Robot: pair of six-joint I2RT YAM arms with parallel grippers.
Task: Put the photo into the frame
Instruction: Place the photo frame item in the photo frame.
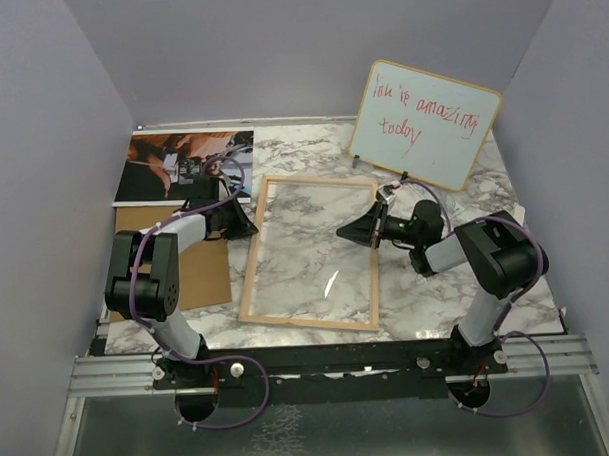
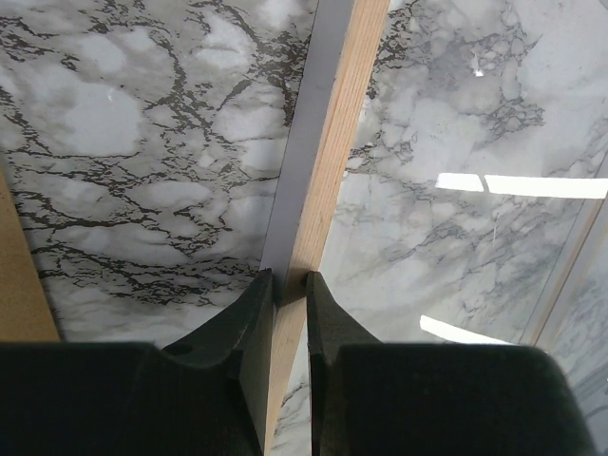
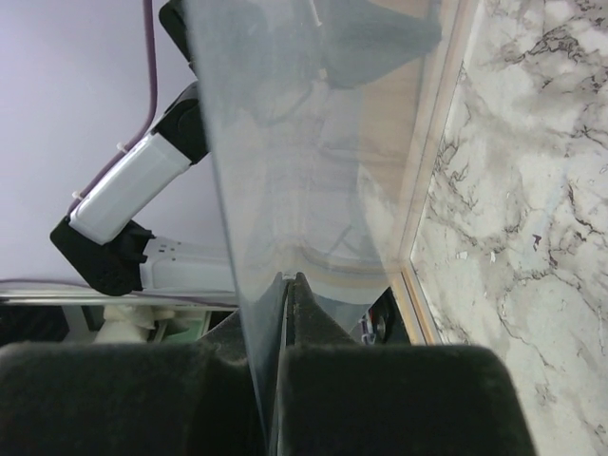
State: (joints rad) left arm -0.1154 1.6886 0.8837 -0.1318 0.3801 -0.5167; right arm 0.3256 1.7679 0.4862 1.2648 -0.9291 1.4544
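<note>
L end effector (image 2: 290, 285) clamps left rail of thin light-wood rectangular frame (image 2: 334, 171), prob. steadying it; R end effector (image 3: 285, 281) pinches clear pane (image 3: 313, 142) at its edge, prob. to lift.

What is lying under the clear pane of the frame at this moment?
Only the marble table shows through the pane of the frame; the photo lies apart at far left. What the rails cover is hidden.
</note>
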